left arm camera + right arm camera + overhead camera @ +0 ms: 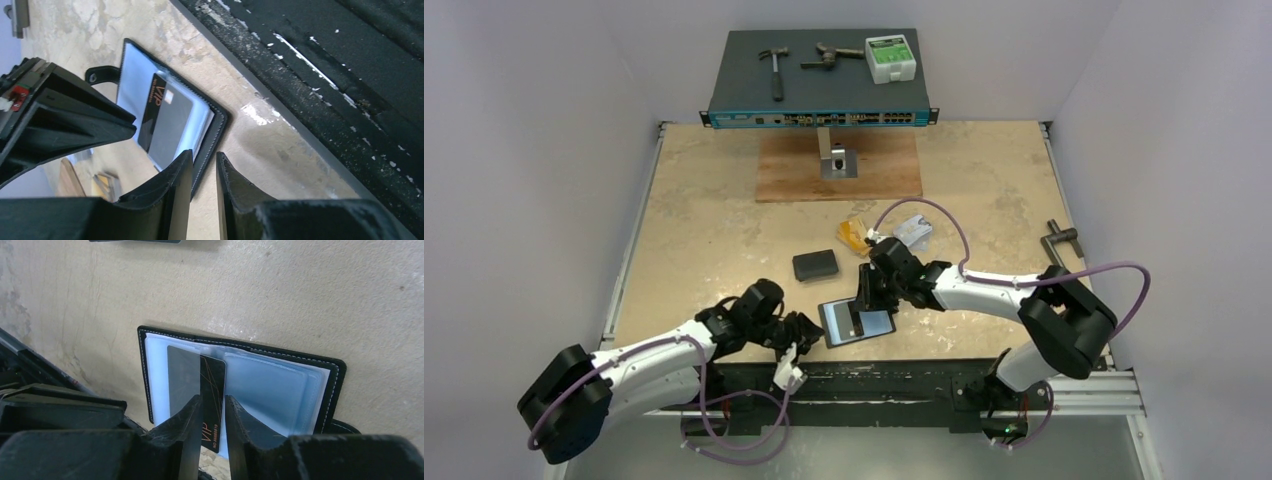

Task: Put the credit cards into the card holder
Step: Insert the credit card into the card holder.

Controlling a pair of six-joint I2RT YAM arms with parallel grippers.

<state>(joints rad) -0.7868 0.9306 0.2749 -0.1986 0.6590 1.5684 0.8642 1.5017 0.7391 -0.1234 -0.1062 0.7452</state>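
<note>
The card holder (882,322) lies open and flat near the table's front edge, its clear pockets up (280,385) and its snap tab (102,76) sticking out. A black credit card with orange VIP print (212,385) sits partly inside the left pocket (170,125). My right gripper (212,407) stands over that card with its jaws a narrow gap apart, straddling the exposed strip. My left gripper (205,167) is at the holder's left edge, jaws slightly apart with the holder's black edge between them. A gold-orange card (854,235) and a silver-grey card (914,230) lie farther back.
A plain black pouch (815,265) lies left of the loose cards. A wooden board (838,167) and a network switch (819,75) carrying tools stand at the back. A metal handle (1061,240) sits at the right edge. The black front rail (320,75) runs close to the holder.
</note>
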